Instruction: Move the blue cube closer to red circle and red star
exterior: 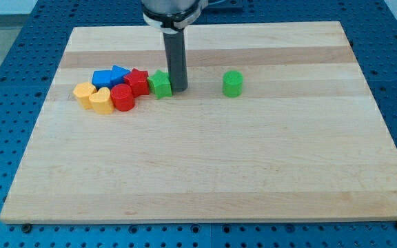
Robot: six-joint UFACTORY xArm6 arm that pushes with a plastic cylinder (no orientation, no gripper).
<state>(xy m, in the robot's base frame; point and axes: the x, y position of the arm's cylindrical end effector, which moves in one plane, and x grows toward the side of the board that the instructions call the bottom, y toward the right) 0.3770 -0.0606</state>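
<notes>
A: Blue cube (103, 77), upper left of the frame, at the view's left end of a packed cluster on the bench (205, 165). A blue triangular block (120, 74) touches it on the view's right.

B: Reds?

A: Red star (138, 81) just right of the blue pair; red circle (123, 97) below it, touching. Two yellow blocks (84, 92) (101, 100) sit at the cluster's lower left, shapes unclear.

B: The rod?

A: My tip (178, 88) rests against the right side of a green star (160, 84), which touches the red star. No jaws on this rig, so nothing to report there.

B: Anything apart?

A: A green cylinder (232, 83), alone, well right of my tip.
</notes>
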